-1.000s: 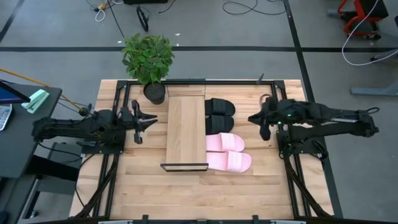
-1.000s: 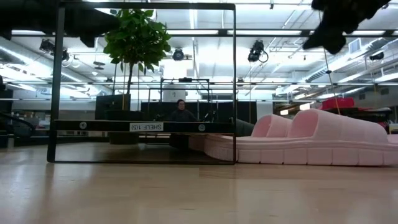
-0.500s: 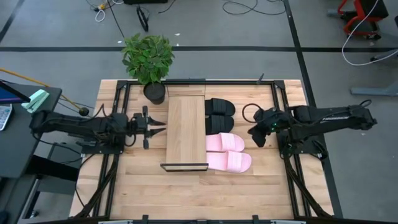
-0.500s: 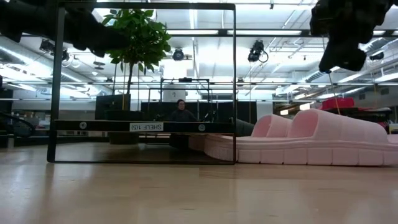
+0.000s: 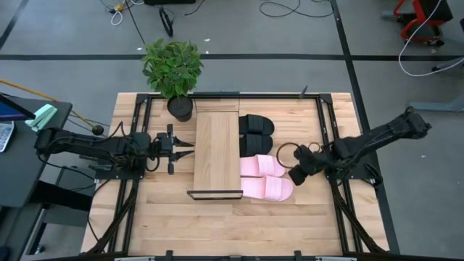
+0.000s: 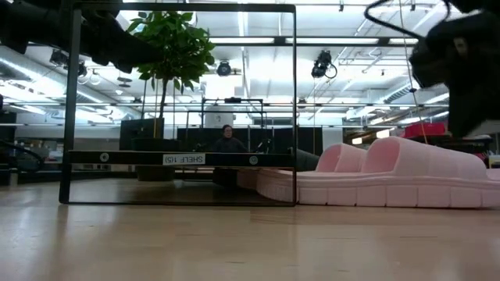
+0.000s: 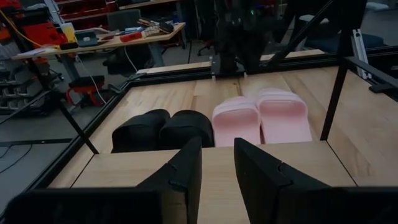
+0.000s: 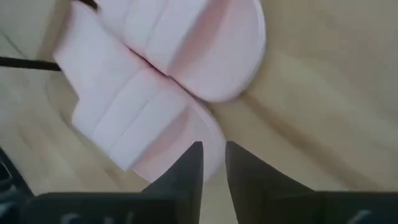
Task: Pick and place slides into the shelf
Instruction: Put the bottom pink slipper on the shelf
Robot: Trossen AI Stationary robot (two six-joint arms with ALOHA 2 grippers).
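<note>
The right tool (image 5: 296, 175) hangs just beside the rounded ends of the pink slides (image 5: 265, 177), fingers slightly parted, empty. The pair's long axes point straight at the shelf (image 5: 217, 151), which it touches. The left tool (image 5: 183, 148), spread, waits across it. Wooden surface (image 5: 217, 225); workshop beyond.

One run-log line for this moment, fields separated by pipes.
left gripper: beside shelf, fingers open | right gripper: above pink slides, holding nothing | black slides: on table | shelf: bare
</note>
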